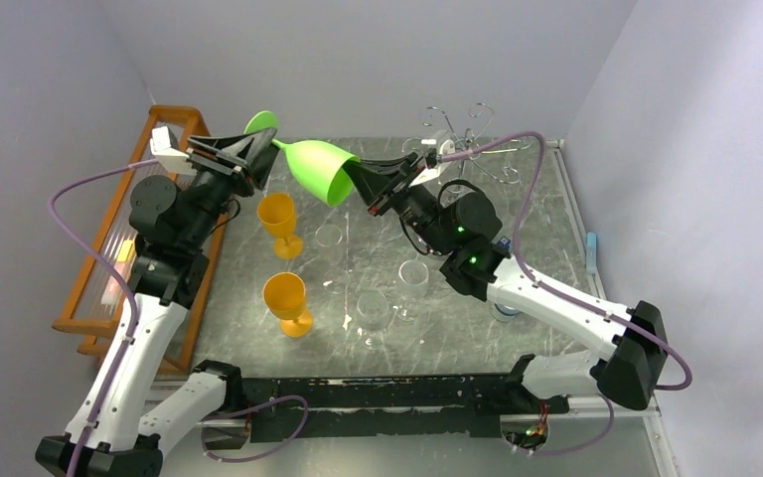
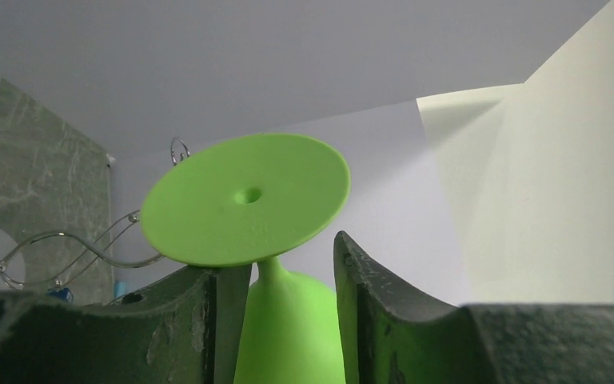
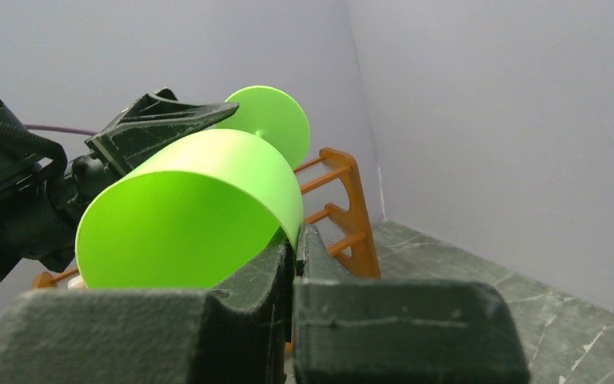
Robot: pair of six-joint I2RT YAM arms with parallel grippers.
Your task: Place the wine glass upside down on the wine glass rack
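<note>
The green wine glass [image 1: 316,169] is hanging sideways in the upper middle of the frame, above the worktop [image 1: 546,229]. The right gripper [image 1: 356,179] is pinching the bowl's rim, its fingers pressed together on the wall. The left gripper [image 1: 263,159] is straddling the stem just beside the foot, jaws spread, with a gap on one side. The chrome wine glass rack [image 1: 462,134] is standing at the upper right, apart from the glass. Faint embossing under the foot is too small to read.

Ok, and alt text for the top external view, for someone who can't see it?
A green wine glass is held sideways in mid-air: the right gripper pinches its bowl rim, the left gripper straddles its stem, jaws open. Below, orange goblets and clear glasses stand on a marble table; a chrome wire rack is at the back right.
</note>
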